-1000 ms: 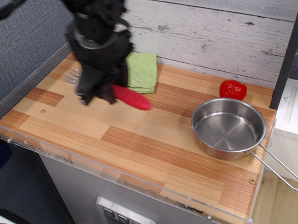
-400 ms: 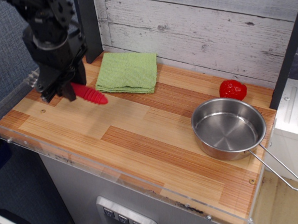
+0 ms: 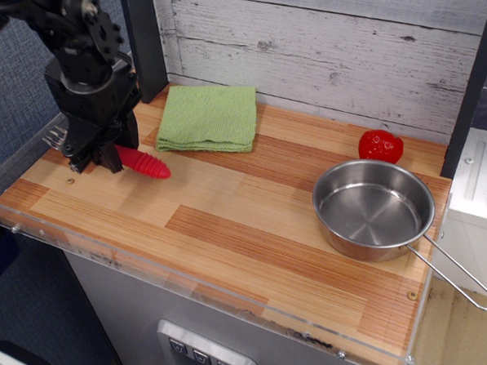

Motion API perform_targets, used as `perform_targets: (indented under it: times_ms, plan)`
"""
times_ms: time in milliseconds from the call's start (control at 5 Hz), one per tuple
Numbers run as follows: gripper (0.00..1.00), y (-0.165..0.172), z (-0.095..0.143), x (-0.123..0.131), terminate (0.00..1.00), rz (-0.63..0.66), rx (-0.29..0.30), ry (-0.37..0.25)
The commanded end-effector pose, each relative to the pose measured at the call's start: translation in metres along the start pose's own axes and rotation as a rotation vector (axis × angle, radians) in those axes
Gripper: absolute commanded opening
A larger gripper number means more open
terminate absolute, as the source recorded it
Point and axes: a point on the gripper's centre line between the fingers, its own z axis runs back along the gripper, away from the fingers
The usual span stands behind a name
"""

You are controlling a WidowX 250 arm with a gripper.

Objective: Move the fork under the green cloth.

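Note:
The fork (image 3: 140, 162) has a ribbed red handle and silver tines that stick out at the far left. My black gripper (image 3: 94, 160) is shut on the fork near the tines, at the table's left edge, low over the wood. The handle points right and toward the front. The light green cloth (image 3: 209, 117) lies folded flat at the back, to the right of the gripper and apart from the fork.
A steel pan (image 3: 374, 209) with a long wire handle sits at the right. A red strawberry (image 3: 380, 145) lies behind it. A clear raised rim (image 3: 30, 159) runs along the table's left and front edges. A dark post (image 3: 142, 41) stands at the back left.
My gripper has carried the fork from in front of the cloth to the table's left edge, uncovering the cloth. In the last half second it lowered slightly.

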Motion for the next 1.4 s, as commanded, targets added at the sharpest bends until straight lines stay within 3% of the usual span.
perform_targets:
  times_ms: [0, 200, 400, 1000, 1200]
  plan:
    - [0.0, -0.009, -0.007, 0.009, 0.0, -0.004, -0.016, -0.009]
    - [0.0, -0.004, -0.011, 0.009, 0.0, 0.055, -0.072, -0.004]
    - [1.0, -0.002, -0.007, 0.009, 0.0, 0.088, -0.067, 0.007]
    - [1.0, -0.014, 0.004, -0.008, 0.0, 0.076, -0.04, 0.026]
    - [1.0, -0.029, 0.018, -0.012, 0.0, 0.085, -0.065, 0.035]
